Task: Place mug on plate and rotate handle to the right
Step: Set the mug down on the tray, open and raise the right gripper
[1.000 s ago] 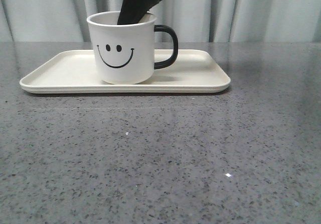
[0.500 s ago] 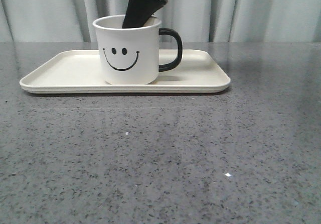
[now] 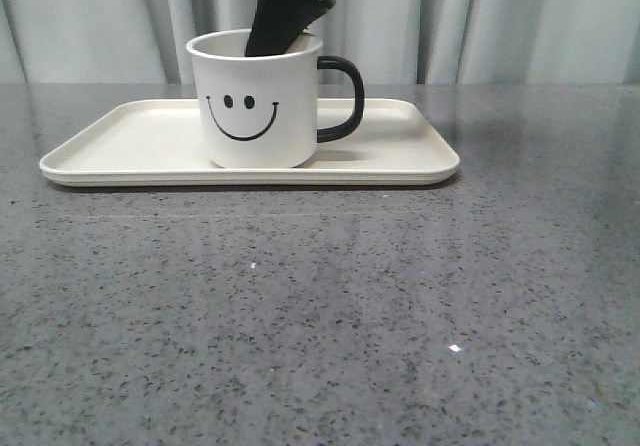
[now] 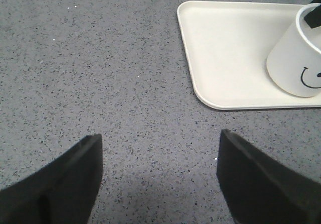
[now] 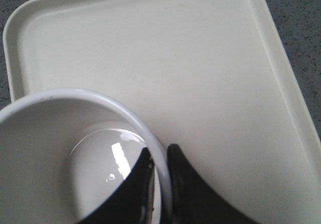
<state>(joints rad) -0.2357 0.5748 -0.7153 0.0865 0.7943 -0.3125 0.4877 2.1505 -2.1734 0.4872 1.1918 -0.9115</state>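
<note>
White mug (image 3: 262, 101) upright on cream plate (image 3: 130, 146), black handle (image 3: 343, 99) already toward plate's right end. Right end effector (image 5: 159, 184) directly above mug, pinching its rim: one finger inside, one outside. Left end effector (image 4: 160, 176) spread wide, empty, well apart from plate. Judgement: only release remains.

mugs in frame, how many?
1. The mug stands on the tray, about at its centre, its handle to the right; the right tool pinches its rim.
</note>
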